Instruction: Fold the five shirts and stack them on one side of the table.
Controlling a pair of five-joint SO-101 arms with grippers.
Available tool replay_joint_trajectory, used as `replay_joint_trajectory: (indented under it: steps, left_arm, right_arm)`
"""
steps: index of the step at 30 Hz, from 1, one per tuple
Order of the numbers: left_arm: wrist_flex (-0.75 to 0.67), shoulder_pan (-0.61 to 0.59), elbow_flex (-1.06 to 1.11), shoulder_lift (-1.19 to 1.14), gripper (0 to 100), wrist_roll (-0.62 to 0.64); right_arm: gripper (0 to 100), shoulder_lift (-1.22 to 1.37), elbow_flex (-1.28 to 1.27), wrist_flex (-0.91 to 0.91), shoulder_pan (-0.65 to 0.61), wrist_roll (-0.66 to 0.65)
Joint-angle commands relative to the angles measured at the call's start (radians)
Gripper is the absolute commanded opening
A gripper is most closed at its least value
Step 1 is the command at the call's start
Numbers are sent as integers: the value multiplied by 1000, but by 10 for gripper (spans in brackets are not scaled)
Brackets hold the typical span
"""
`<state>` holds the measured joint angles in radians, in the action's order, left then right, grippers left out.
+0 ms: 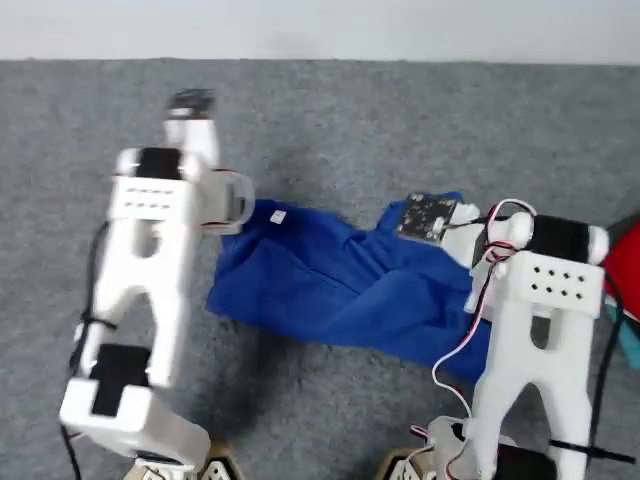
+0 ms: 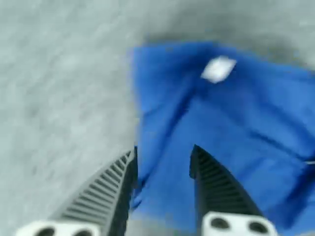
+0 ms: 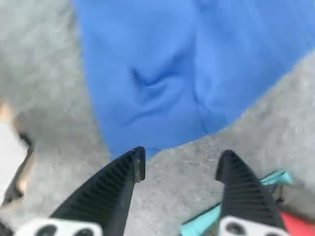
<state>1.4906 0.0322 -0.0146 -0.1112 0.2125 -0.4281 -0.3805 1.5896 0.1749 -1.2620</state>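
On the bench [image 1: 400, 130] a rumpled blue shirt [image 1: 340, 290] awaits folding; left claw [image 2: 163, 150] and right claw [image 3: 183, 152] hang open over its ends; next, probably lower and pinch

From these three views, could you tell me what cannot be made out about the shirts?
Red shirt: high view, cut off by the picture's edge.
Teal cloth: right wrist view, partly behind the right hand.
Blue shirt: high view, one end under the right arm.
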Motion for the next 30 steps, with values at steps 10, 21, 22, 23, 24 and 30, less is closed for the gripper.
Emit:
replay_joint_trajectory:
  steps: [10, 21, 22, 23, 24, 30]
  left_arm:
    - [71, 75, -507, -568, 170, -87]
    - [270, 86, -835, -778, 126, -98]
    - [270, 89, -819, -758, 125, -104]
    - [270, 92, -797, -730, 126, -106]
    - [270, 97, -779, -701, 126, -106]
    - [269, 127, -628, -569, 126, -106]
  right_arm:
    - [219, -41, -49, -53, -2, 74]
    - [219, -38, -48, -65, -8, 72]
    - [219, -38, -48, -62, -8, 72]
    - [219, -38, -48, -62, -8, 72]
    - [219, -39, -48, -64, -8, 72]
    - [219, -39, -48, -62, -10, 74]
